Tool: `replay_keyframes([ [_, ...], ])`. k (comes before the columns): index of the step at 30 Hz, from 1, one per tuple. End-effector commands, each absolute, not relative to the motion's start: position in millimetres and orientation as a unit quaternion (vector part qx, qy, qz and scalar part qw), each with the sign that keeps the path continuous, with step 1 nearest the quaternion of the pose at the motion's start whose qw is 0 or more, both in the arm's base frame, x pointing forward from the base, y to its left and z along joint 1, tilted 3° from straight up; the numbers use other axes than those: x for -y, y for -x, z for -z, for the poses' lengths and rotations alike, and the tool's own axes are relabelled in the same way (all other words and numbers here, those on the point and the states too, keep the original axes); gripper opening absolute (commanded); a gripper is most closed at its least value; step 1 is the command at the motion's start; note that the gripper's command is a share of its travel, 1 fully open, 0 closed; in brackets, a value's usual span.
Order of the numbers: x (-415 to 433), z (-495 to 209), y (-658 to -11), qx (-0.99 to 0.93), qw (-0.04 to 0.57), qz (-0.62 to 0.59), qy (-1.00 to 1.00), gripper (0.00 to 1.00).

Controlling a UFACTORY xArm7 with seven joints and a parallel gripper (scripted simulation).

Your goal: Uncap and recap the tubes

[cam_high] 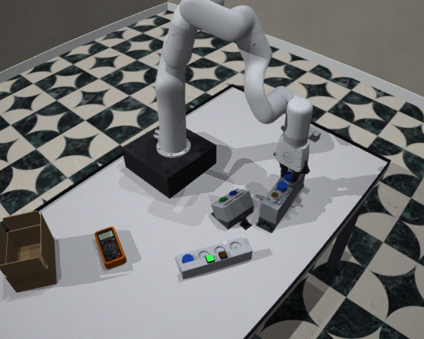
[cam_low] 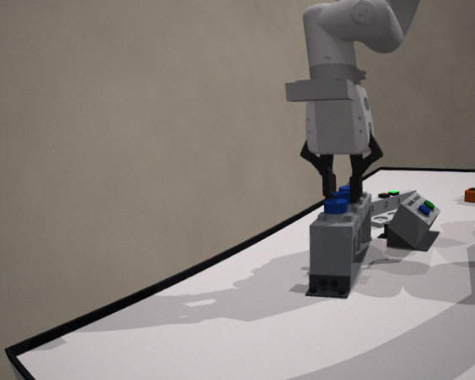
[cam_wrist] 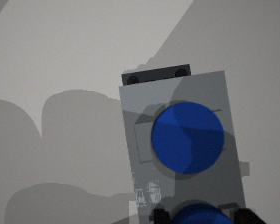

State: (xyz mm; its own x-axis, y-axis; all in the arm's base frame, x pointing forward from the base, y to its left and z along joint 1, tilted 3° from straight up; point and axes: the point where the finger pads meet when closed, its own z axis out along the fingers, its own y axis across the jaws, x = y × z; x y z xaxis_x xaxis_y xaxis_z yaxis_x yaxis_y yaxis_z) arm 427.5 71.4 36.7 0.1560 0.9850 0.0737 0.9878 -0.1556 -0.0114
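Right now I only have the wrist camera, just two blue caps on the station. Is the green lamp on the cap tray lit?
Observer: Yes. In the top view, the green lamp on the cap tray glows bright green.
Operator: Good. What is still sitting in that tray?
Observer: One blue cap, in the end nest nearest the cardboard box. The other three nests show no cap.
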Motion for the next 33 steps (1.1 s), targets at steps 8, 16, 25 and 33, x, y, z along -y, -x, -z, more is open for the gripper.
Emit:
replay_keyframes([
  [8,-72.3,-37.5,-429.2,0.437,0.020,0.011,0.899,0.00],
  [16,-72.3,-37.5,-429.2,0.382,0.021,0.009,0.924,0.00],
  [25,-72.3,-37.4,-429.2,0.382,0.021,0.009,0.924,0.46],
  [33,-72.3,-38.0,-429.2,0.458,0.020,0.011,0.889,0.46],
])
